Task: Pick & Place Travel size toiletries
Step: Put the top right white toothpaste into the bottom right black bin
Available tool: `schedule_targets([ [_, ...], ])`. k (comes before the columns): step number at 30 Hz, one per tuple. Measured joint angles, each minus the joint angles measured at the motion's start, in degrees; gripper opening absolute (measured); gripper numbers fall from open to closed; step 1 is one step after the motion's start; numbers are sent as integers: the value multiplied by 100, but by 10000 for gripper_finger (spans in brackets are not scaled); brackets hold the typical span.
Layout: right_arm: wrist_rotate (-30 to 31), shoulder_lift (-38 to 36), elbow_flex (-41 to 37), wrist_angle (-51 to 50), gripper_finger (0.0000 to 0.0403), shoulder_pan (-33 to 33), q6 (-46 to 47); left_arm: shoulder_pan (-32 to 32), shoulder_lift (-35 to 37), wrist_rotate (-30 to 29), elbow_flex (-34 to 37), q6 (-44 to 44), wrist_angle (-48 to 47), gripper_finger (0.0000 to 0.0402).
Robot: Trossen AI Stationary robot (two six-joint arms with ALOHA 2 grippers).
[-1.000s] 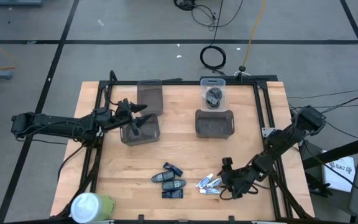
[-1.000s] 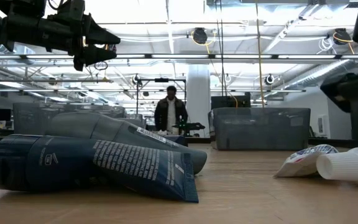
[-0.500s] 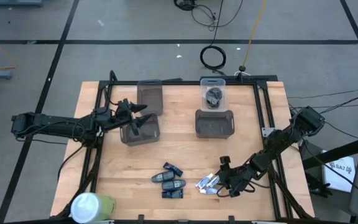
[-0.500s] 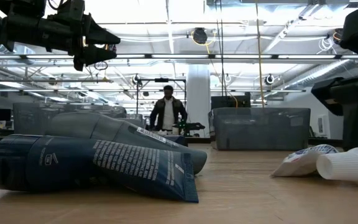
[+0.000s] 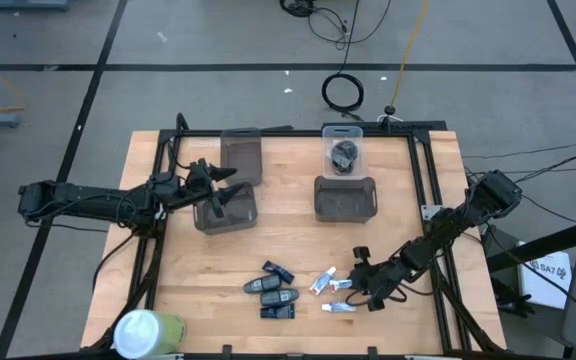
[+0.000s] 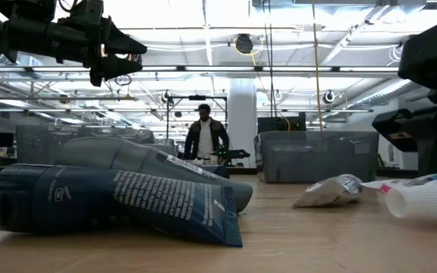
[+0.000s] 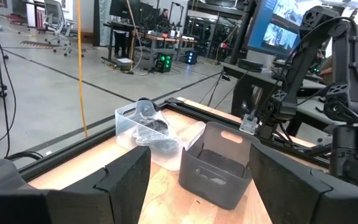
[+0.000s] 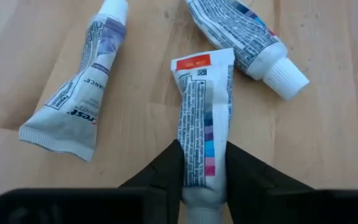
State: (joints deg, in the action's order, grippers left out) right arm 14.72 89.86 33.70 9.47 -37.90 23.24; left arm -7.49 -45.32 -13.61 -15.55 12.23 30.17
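A pale wooden table (image 5: 208, 270) framed by black rails is seen from above, with bare wood between the bins at the far side and the toiletries near the front edge. A white-and-green cylinder (image 5: 146, 331) stands at the front left corner.

Two grey plastic bins (image 5: 241, 153) (image 5: 346, 197) and a third grey bin (image 5: 225, 210) are set along the far half; their contents cannot be made out. A clear plastic tub (image 5: 344, 150) at the far edge holds dark grey roundish lumps (image 5: 345, 154).

The left gripper (image 5: 219, 184) is held above the third grey bin, its jaws spread wide and empty.

Dark oblong tubes with blue accents (image 5: 272, 291) lie clustered near the front centre. Just to their right lie small white toothpaste tubes: one (image 8: 76, 93) lies free on the wood, another (image 8: 248, 37) lies with its ribbed white cap outward. Between them, a third white tube with a red band (image 8: 201, 112) is clamped near its cap end by the right gripper (image 8: 202, 168), low over the table, both dark fingers (image 8: 166, 171) pressed against its sides.
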Motion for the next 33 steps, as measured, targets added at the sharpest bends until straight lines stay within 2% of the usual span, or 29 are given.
schedule_targets([
  [5,0,7,-117,397,78,1,-36,0,0,-2,0,-1,0,271],
  [25,-4,-5,-117,390,80,-1,-37,0,0,-2,0,0,0,271],
  [33,-4,-336,-117,299,77,-1,-186,2,0,-2,0,-2,0,271],
])
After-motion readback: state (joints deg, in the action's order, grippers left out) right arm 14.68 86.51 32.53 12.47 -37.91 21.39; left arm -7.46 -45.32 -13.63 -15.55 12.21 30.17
